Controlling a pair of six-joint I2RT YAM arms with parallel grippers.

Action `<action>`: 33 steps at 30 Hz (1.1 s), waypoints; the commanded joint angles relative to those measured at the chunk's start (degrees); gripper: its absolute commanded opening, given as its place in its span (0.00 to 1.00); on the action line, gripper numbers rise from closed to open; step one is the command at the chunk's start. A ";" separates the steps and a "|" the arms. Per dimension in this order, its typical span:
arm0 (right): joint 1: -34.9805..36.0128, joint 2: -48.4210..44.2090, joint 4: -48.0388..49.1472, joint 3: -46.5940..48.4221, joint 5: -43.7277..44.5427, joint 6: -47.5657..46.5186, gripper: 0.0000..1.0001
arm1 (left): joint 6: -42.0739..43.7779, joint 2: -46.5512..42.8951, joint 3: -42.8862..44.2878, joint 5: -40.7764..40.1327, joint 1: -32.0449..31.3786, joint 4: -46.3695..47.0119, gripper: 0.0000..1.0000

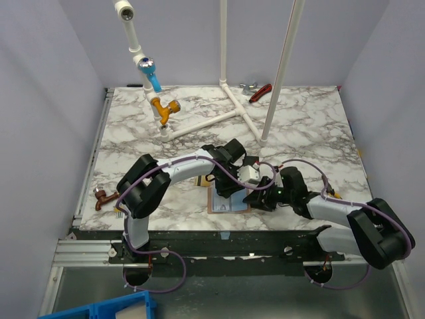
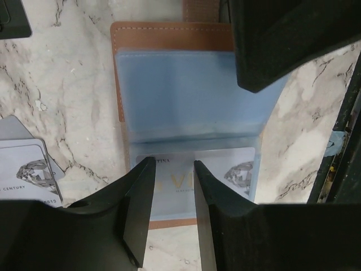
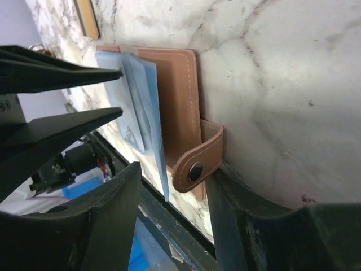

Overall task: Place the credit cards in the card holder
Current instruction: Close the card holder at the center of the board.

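Note:
The tan card holder (image 2: 169,35) lies open on the marble, its blue plastic sleeves (image 2: 186,96) showing. A silvery card with a diamond picture (image 2: 237,169) sits in the near sleeve. My left gripper (image 2: 171,169) is open and empty, its fingertips just above that card. Two silvery-grey cards (image 2: 22,164) lie on the table behind the holder. My right gripper (image 3: 175,186) is open and straddles the holder's snap strap (image 3: 194,164) and the raised sleeve edge (image 3: 152,113). In the top view both grippers, left (image 1: 229,191) and right (image 1: 257,198), meet over the holder (image 1: 222,203).
A white pipe frame (image 1: 229,109) with a yellow and blue tap (image 1: 163,105) stands at the back. A red-handled tool (image 1: 260,92) lies at the far edge. A brown fitting (image 1: 101,197) lies at the left edge. The table's front edge is close in front of the holder.

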 commanded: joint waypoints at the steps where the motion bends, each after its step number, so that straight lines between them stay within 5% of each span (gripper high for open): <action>1: -0.31 5.00 6.73 -2.34 -5.10 -1.73 0.53 | 0.27 1.65 1.94 -1.25 -0.53 -0.04 0.35; 11: -0.42 17.72 18.02 1.70 -11.12 -0.40 0.48 | -2.13 2.28 1.17 -3.16 -1.02 0.57 0.35; 28: -0.39 23.41 29.84 2.99 -11.03 4.54 0.42 | -9.01 6.53 3.90 -1.84 -2.59 -2.09 0.35; 33: -0.40 27.52 32.91 2.71 -11.72 6.38 0.28 | -10.62 6.53 5.81 1.03 -1.14 -2.95 0.35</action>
